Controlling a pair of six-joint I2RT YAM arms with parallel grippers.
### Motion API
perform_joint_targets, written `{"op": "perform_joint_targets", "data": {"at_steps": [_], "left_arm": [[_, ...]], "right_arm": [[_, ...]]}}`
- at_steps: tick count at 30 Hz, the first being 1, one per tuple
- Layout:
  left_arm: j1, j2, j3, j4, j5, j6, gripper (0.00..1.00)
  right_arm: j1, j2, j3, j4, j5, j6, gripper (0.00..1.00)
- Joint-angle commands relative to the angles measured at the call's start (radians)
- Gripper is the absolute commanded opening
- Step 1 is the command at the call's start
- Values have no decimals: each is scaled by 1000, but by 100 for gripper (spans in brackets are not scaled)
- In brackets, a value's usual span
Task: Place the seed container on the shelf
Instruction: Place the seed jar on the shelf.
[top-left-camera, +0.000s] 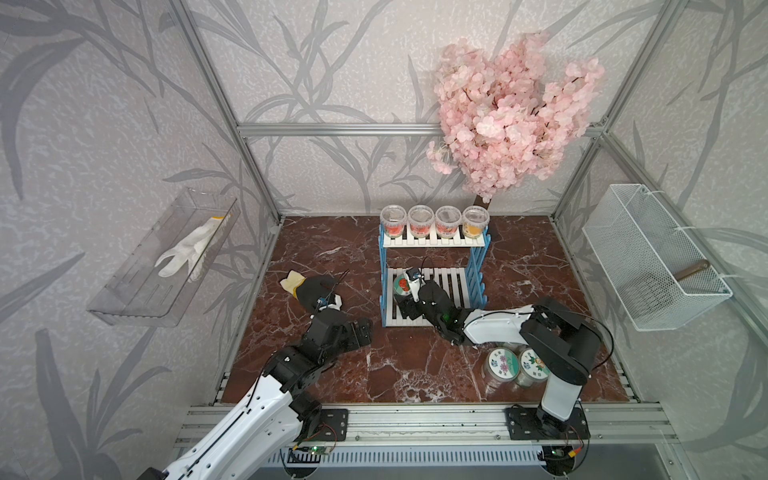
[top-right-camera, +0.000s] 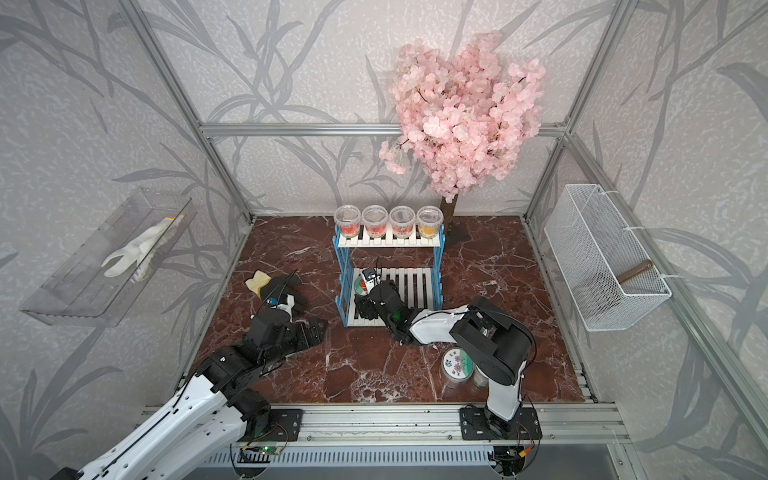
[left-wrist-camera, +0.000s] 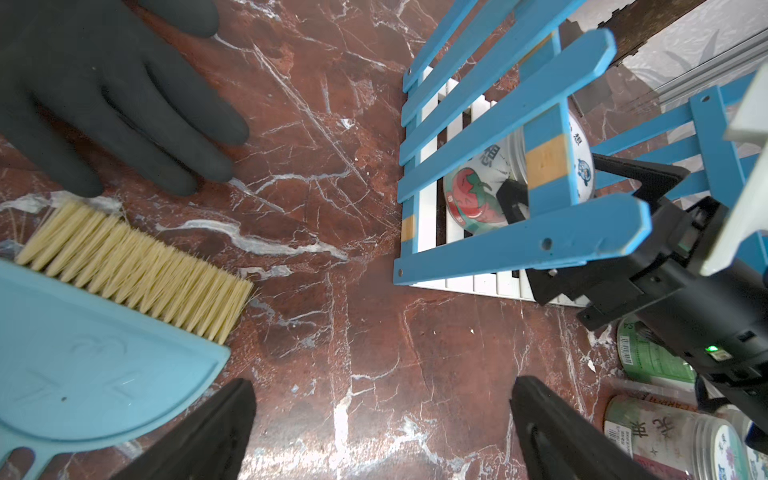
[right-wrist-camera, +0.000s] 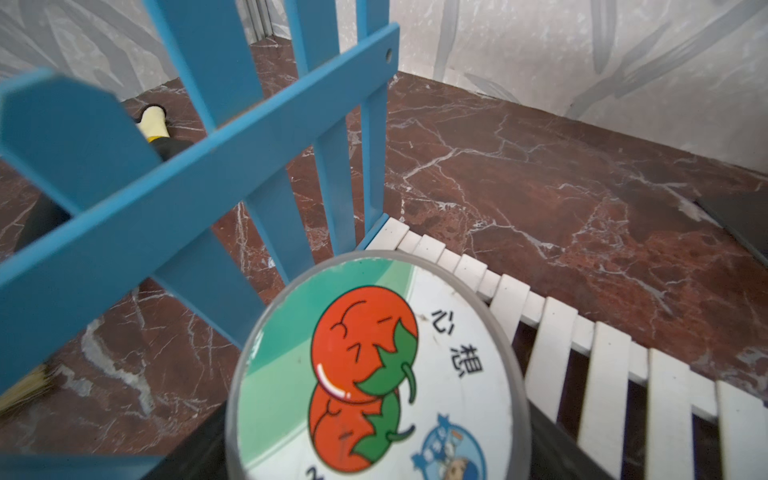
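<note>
The seed container (right-wrist-camera: 374, 374) is a clear jar whose lid bears a tomato picture. In both top views it sits low over the left end of the shelf's bottom board (top-left-camera: 402, 284) (top-right-camera: 360, 286), just inside the blue side frame. The shelf (top-left-camera: 434, 243) (left-wrist-camera: 519, 245) has white slats and blue ladder sides. My right gripper (right-wrist-camera: 376, 449) reaches in from the front, its black fingers (left-wrist-camera: 513, 203) pressed against both sides of the jar. I cannot tell whether the jar's base rests on the slats. My left gripper (left-wrist-camera: 382, 415) (top-left-camera: 363, 330) hangs open over bare floor left of the shelf.
Several clear cups (top-left-camera: 434, 220) fill the shelf's top board. At least three more jars (top-left-camera: 515, 363) stand under the right arm. A black glove (top-left-camera: 316, 289), a brush (left-wrist-camera: 133, 266) and a blue dustpan (left-wrist-camera: 83, 353) lie near the left gripper. Behind the shelf is a pink tree (top-left-camera: 515, 120); a clear tray (top-left-camera: 137, 286) and a mesh basket (top-left-camera: 652, 257) hang on the walls.
</note>
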Motion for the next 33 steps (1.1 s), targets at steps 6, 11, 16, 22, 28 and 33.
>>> {"op": "perform_joint_targets", "data": {"at_steps": [6, 11, 16, 22, 28, 33], "left_arm": [[19, -22, -12, 16, 26, 43, 100], [24, -20, -13, 18, 36, 47, 100], [28, -16, -24, 30, 59, 46, 100], [29, -12, -31, 34, 78, 47, 100], [29, -5, -30, 37, 90, 50, 100], [31, -4, -33, 39, 92, 50, 100]], "right_arm": [[-15, 80, 79, 124, -11, -14, 86], [-17, 109, 100, 138, -6, -6, 86], [-24, 119, 106, 110, 9, -11, 93], [-24, 78, 40, 136, -43, -6, 97], [-24, 64, 3, 131, -51, -8, 96], [-25, 76, -20, 210, -5, -21, 81]]}}
